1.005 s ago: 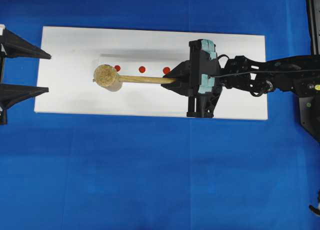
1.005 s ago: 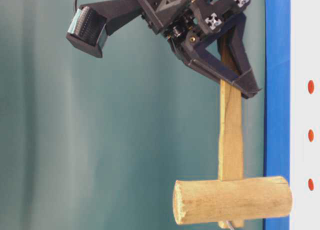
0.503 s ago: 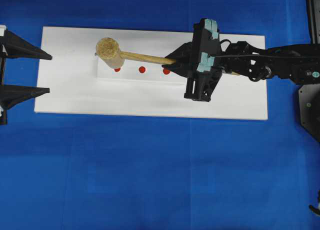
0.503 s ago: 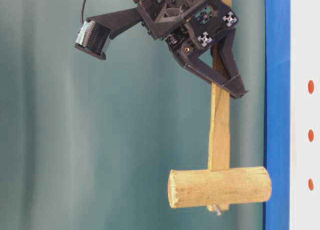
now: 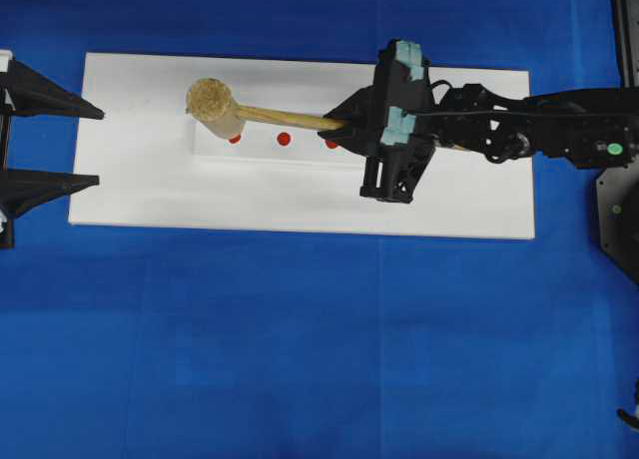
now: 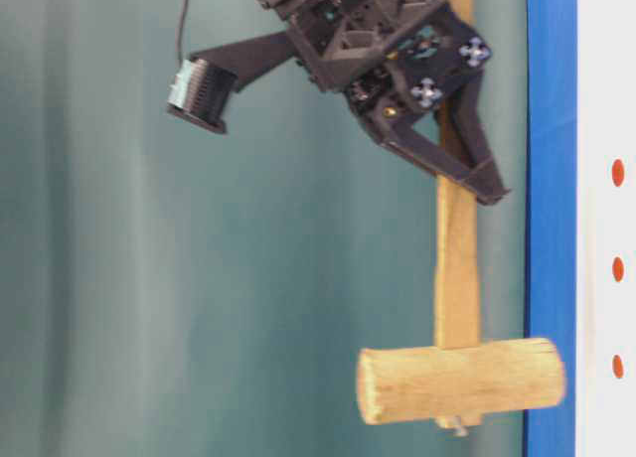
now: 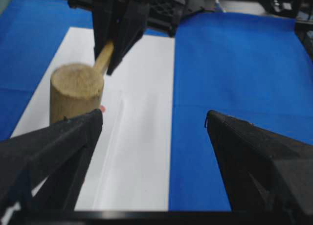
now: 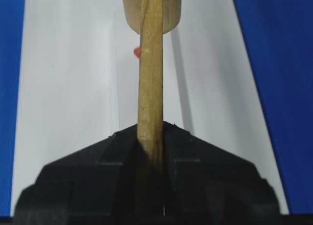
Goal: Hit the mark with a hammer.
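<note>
My right gripper (image 5: pixel 335 126) is shut on the hammer's flat handle (image 8: pixel 150 88) and holds it level over the white board (image 5: pixel 449 205). The hammer (image 5: pixel 213 104), a pale wooden mallet, has its thick head (image 6: pixel 462 380) hanging just off the board's surface, above the leftmost of three red dots (image 5: pixel 235 139). The mark (image 6: pixel 618 172), the slightly bigger dot nearest my right gripper, is partly hidden under the fingers in the overhead view. My left gripper (image 5: pixel 100 146) stands open and empty at the board's left end, apart from the head (image 7: pixel 76 90).
A blue cloth (image 5: pixel 300 359) covers the table around the board. The middle red dot (image 5: pixel 284 138) lies beside the handle. The right arm (image 5: pixel 529 140) stretches in over the board's right end.
The hammer head has swung toward the board's far edge. In the last half second it has dropped back nearer the surface. My left gripper has not moved.
</note>
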{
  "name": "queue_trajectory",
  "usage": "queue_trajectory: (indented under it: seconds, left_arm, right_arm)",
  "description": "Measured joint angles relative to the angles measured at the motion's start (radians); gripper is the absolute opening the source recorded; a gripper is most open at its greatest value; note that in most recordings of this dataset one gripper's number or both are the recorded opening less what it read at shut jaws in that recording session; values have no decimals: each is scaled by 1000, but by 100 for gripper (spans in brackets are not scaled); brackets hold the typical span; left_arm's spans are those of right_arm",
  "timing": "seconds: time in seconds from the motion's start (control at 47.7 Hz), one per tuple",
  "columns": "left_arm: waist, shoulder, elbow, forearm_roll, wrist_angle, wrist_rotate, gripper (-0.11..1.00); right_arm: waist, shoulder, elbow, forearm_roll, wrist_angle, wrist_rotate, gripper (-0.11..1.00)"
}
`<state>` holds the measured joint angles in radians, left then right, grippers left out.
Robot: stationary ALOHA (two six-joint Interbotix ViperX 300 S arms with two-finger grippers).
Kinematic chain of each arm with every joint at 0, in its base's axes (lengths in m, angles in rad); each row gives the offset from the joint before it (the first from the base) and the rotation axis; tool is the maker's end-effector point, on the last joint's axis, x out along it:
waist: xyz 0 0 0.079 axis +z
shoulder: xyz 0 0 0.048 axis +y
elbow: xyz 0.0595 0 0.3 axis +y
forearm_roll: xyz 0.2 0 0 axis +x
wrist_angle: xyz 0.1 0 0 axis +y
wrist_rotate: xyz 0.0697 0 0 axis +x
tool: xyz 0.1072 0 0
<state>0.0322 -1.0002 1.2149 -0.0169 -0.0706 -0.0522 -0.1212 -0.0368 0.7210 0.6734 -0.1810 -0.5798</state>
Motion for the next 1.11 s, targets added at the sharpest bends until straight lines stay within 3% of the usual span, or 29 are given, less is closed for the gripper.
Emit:
queue_trajectory:
  seconds: [0.189, 0.398, 0.628, 0.859, 1.11]
  left_arm:
    - [2, -2, 0, 0, 0, -2, 83]
    - [0, -5, 0, -2, 0, -2, 83]
    - [2, -5, 0, -2, 0, -2, 83]
    - [2, -6, 0, -2, 0, 0, 83]
    - [2, -6, -2, 0, 0, -2, 83]
  right_arm:
    - [0, 106, 0, 43, 0, 8, 1]
    - [-3, 109, 0, 51, 3, -2, 1]
    - [-2, 8, 15, 51, 8, -6, 1]
    - [3, -160, 124, 51, -2, -5, 1]
    - [3, -212, 179, 58, -11, 0, 1]
